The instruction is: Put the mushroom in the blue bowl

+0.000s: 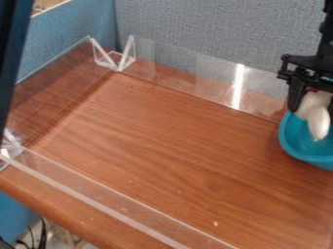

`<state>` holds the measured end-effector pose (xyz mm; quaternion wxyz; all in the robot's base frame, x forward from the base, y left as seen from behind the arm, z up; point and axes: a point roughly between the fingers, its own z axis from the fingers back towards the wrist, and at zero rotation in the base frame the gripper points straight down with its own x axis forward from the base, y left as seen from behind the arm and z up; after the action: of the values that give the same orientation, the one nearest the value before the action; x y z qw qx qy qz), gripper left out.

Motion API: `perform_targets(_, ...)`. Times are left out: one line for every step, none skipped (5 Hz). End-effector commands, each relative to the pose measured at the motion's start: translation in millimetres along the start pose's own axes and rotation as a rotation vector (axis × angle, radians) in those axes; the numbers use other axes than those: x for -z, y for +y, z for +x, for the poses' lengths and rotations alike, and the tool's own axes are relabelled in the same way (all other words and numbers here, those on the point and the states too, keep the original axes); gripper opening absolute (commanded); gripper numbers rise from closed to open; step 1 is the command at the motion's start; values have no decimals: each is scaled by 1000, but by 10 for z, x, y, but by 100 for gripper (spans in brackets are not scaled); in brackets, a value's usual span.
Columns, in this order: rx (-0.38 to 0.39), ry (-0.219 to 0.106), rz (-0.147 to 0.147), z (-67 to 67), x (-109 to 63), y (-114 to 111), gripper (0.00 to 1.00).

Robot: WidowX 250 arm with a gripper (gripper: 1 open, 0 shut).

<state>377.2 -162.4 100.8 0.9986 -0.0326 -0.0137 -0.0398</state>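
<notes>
At the right edge of the camera view, the cream-white mushroom (314, 121) stands upright over the teal-blue bowl (301, 148), its lower end down inside the bowl. My black gripper (313, 103) points straight down above the bowl. Its two fingers are drawn in against the mushroom's upper part, so it is shut on it. The frame edge cuts off the bowl's right side.
The wooden table (169, 136) is fenced by low clear acrylic walls (196, 80), with a clear triangular bracket (115, 53) at the back left corner. A blue-grey partition stands behind. The near table edge runs along the lower left.
</notes>
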Motion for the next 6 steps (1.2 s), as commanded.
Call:
perform_targets(18,-71,-26,55,-255,-68,0)
perform_targets(22,-65,-27,57,-226,-76,0)
perform_targets(26,-60,-28,59,-198,-82,0)
perform_targets(29,-53,-29,61,-170,-88,0)
perform_targets(31,-48,-31,59,-151,-92,0)
perform_targets(31,-46,-33,56,-141,-94,0)
